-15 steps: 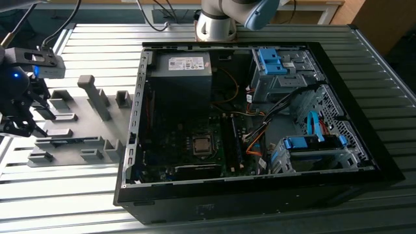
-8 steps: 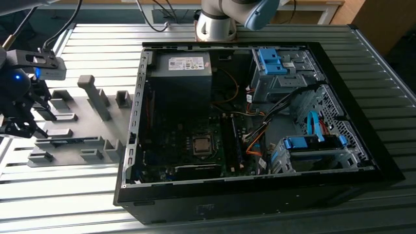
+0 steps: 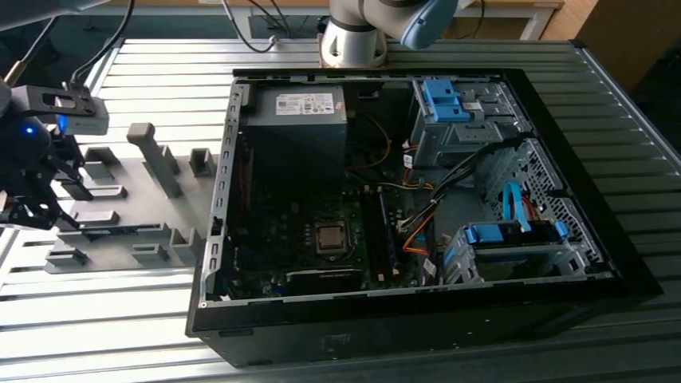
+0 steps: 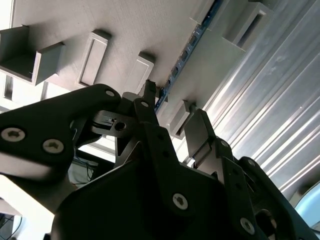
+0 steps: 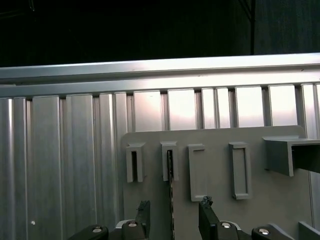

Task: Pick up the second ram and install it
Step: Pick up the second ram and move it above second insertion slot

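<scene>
Dark-green second ram [image 5: 170, 185] stands between spread fingers of the gripper [image 5: 175, 202] — nothing held.

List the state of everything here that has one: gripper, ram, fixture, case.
gripper: open, fingers astride the ram with a gap on each side.
ram: standing on edge in the fixture, not gripped, not installed.
fixture: lying flat, holding the ram in its blocks.
case: on its side, panel off, inside exposed.
</scene>
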You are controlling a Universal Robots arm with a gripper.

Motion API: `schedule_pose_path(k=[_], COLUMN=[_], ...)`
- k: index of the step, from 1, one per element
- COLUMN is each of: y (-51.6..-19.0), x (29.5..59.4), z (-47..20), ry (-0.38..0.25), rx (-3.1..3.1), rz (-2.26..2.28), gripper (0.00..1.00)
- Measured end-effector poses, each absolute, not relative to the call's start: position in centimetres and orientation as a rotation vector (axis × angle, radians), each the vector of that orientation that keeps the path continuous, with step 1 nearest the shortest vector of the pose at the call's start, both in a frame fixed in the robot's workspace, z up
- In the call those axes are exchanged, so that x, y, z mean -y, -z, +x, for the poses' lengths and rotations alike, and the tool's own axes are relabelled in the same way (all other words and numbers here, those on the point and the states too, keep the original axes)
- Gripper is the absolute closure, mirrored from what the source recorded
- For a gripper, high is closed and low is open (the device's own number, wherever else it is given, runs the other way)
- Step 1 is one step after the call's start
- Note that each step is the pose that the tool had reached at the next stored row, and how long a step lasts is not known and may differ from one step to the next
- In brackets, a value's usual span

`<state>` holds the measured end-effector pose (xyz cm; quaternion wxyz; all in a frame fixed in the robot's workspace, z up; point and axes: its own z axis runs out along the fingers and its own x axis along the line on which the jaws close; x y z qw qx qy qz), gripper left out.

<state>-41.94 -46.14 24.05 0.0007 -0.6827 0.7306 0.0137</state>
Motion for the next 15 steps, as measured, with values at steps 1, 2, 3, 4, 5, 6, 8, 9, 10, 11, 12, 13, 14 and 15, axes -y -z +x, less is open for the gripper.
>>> schedule_pose_path(k=[1,2,3,4,5,6,8,9,10,11,12,13,14,15], y=[-24.0,-23.8,-23.7,-23.5,-23.4,-23.3,-23.1,-23.0,-23.0,-23.0,-22.9,-22.9,-22.9,-22.9], x=[46.1,46.2,46.2,46.2,46.2,46.2,46.2,46.2,46.2,46.2,46.2,46.2,46.2,46.2], z=[-41.9,-41.9,-41.9,-41.9,-41.9,-41.9,-41.9,-41.9,-41.9,-41.9,-41.9,-41.9,-41.9,-41.9], ry=[-0.043,-0.042,-0.042,-0.041,-0.040,-0.038,-0.034,-0.032,-0.032,-0.032,-0.032,-0.032,-0.032,-0.032], rx=[-2.294,-2.294,-2.294,-2.293,-2.292,-2.291,-2.289,-2.288,-2.288,-2.288,-2.288,-2.288,-2.288,-2.288], rz=[-2.144,-2.144,-2.144,-2.144,-2.143,-2.143,-2.141,-2.140,-2.140,-2.140,-2.140,-2.140,-2.140,-2.140], gripper=[0.49,0.49,0.49,0.49,0.49,0.49,0.49,0.49,0.49,0.49,0.49,0.49,0.49,0.49])
